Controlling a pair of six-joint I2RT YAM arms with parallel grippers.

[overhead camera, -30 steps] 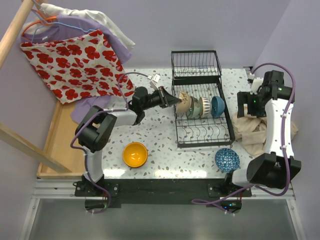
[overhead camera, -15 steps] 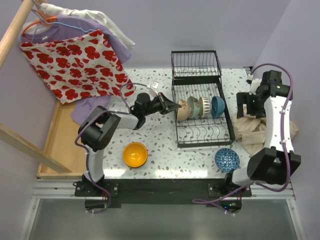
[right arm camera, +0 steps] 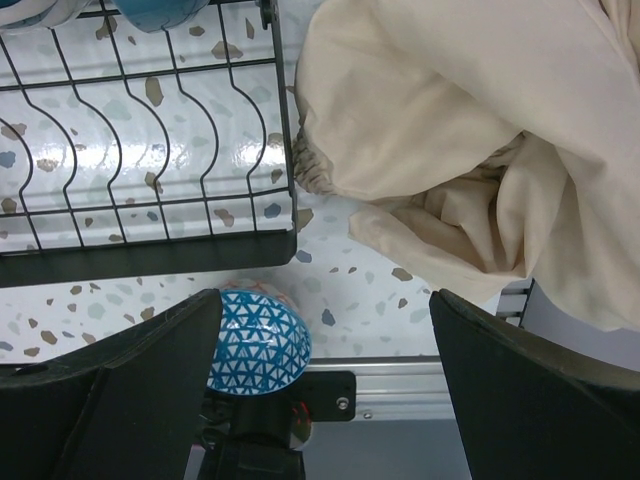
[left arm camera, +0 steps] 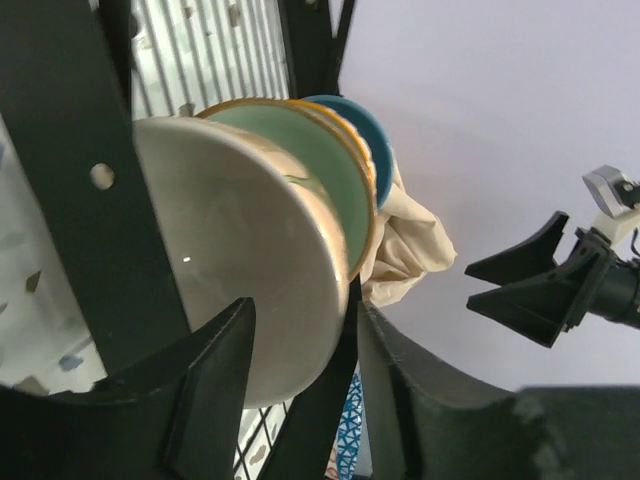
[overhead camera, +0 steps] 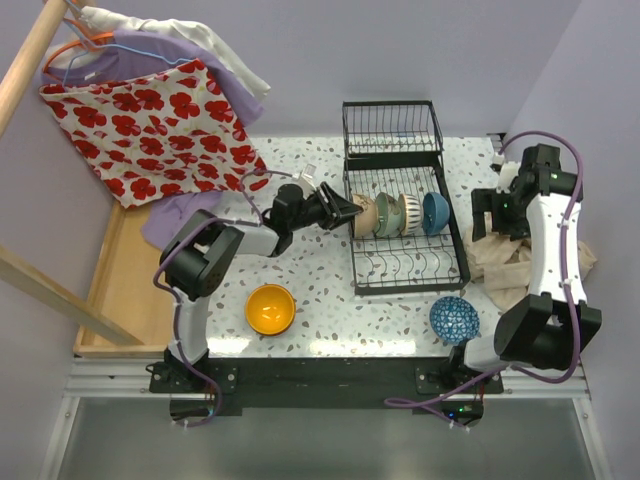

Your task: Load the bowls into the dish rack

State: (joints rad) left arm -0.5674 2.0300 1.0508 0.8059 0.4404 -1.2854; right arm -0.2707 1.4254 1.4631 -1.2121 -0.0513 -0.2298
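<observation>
Several bowls stand on edge in a row in the black dish rack (overhead camera: 405, 288): a cream bowl (overhead camera: 366, 218) at the left end, a pale green one (overhead camera: 388, 215) beside it and a plain blue one (overhead camera: 435, 212) at the right end. My left gripper (overhead camera: 348, 211) is at the rack's left wall. In the left wrist view its jaws stand apart around the cream bowl (left arm camera: 250, 270) rim and a rack wire. An orange-yellow bowl (overhead camera: 270, 309) and a blue-white patterned bowl (overhead camera: 455, 319) sit on the table. My right gripper (overhead camera: 492, 212) hangs open and empty above the beige cloth.
A beige cloth (overhead camera: 510, 265) lies crumpled right of the rack, under the right arm. A wooden tray (overhead camera: 115, 290) runs along the table's left edge. Clothes on hangers (overhead camera: 160, 120) drape over the back left. The rack's higher basket section (overhead camera: 392, 130) is at the back.
The left gripper lowered the cream bowl into the row, then its jaws came apart. The right arm barely shifted.
</observation>
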